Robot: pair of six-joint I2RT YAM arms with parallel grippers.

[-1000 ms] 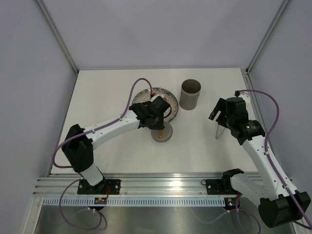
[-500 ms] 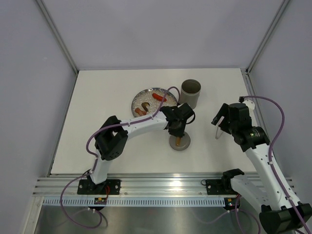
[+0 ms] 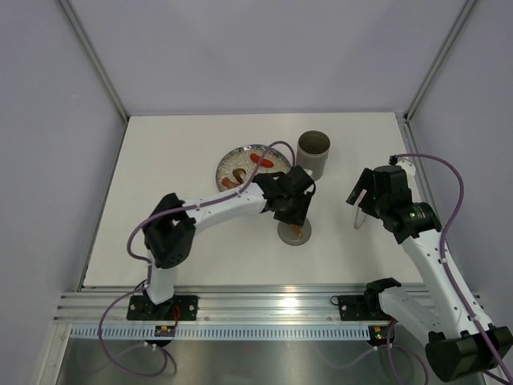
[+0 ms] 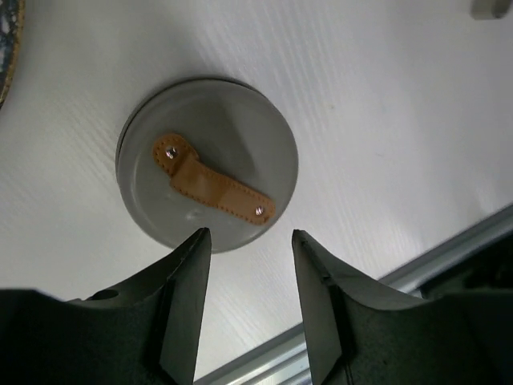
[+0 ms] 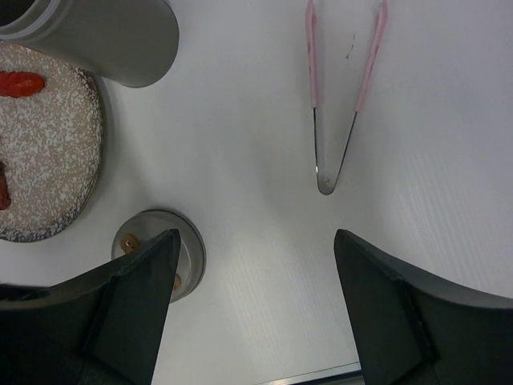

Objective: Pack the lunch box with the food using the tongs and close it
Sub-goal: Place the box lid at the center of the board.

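On the white table point(image 3: 160, 160), the lunch box point(image 3: 313, 154) stands upright with its round mouth uncovered, touching or nearly touching the plate point(image 3: 255, 152) at the plate's 3 o'clock. The food lies on the plate: a red piece point(image 3: 260, 159) toward the 12 o'clock side and brown pieces point(image 3: 233, 183) toward 8 to 9 o'clock. None of it can be seen inside the box.

The lid point(image 3: 298, 237), a flat grey disc with a tan strap point(image 4: 212, 186) across its top, lies on the table at 5 o'clock from the plate and 6 o'clock from the box, apart from both.

The left gripper point(image 3: 295, 220) hangs right over the lid. In its wrist view the jaws stand apart, one tip on each side of the disc's near rim, and nothing is clamped between them.

The tongs point(image 5: 312, 72) lie flat on the table at 5 o'clock from the box, well apart from it, arms spread in a V with pink handles and a metal joint.

The right gripper point(image 3: 361, 196) hovers above the tongs with its jaws wide apart and empty, not touching them.
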